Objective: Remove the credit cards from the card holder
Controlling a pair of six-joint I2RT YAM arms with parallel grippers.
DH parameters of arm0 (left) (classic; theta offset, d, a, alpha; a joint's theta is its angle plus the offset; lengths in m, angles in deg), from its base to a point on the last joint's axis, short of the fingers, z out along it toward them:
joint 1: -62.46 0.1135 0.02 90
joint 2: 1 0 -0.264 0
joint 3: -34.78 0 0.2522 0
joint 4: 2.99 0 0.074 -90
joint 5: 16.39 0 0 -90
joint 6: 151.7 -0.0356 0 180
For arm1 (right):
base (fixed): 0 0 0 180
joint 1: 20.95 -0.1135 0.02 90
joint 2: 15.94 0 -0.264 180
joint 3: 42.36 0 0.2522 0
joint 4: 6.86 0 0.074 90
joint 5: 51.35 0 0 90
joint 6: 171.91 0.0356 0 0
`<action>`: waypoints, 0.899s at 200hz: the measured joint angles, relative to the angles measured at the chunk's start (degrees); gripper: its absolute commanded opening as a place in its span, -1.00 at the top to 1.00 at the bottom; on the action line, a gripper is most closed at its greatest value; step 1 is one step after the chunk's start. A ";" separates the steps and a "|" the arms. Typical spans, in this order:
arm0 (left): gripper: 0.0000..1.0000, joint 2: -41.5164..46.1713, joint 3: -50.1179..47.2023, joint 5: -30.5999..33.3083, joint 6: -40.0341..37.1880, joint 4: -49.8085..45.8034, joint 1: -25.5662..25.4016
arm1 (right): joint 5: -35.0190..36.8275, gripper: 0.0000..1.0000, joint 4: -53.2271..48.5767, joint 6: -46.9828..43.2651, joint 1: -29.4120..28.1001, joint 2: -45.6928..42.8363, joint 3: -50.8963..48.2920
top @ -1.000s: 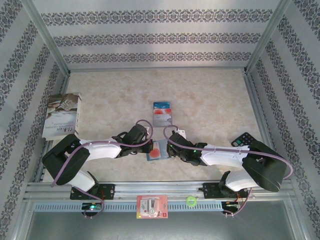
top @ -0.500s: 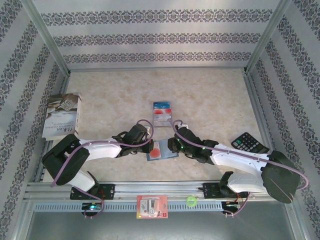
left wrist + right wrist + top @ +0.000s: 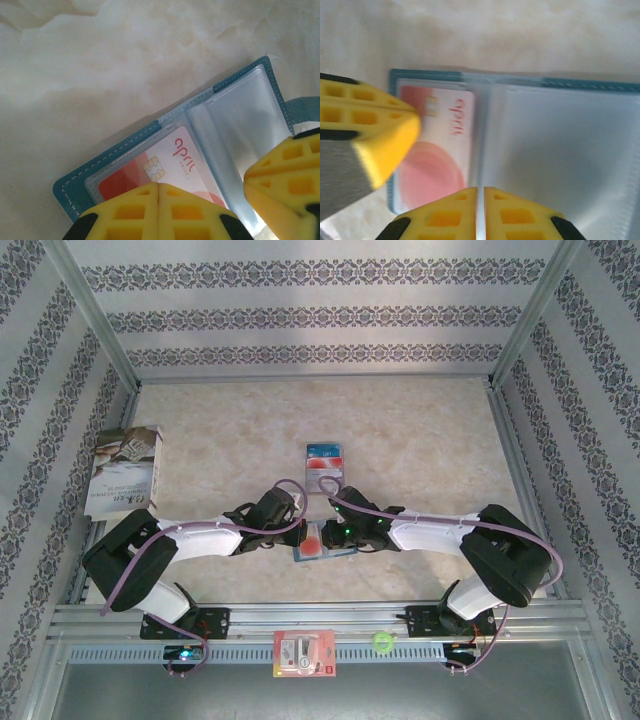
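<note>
A small teal card holder (image 3: 326,549) with white stitches lies open and flat on the counter. It is close to the near edge, about halfway between the left and right edges. Inside it has two clear plastic pockets. The left pocket holds a red and white credit card (image 3: 172,162) with a gold chip and red letters. Three more cards lie loose on the counter, farther from the near edge. One is a blue card (image 3: 322,452) with white marks. Touching it on the near side is a second red and white card (image 3: 324,476), and then a pale grey one.
</note>
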 measured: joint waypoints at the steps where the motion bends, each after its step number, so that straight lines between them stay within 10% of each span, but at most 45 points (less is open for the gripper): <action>1: 1.00 0.00 0.02 0.00 -0.02 0.00 0.00 | 0.02 0.77 -0.07 0.04 0.02 0.00 -0.02; 54: 0.87 0.61 1.20 0.48 -1.46 -0.81 0.02 | 2.05 0.48 -1.97 1.14 0.17 -2.12 -0.76; 180: 0.63 1.62 -1.05 -1.68 -2.08 -2.38 0.04 | -6.88 0.58 3.74 2.12 3.72 0.28 0.02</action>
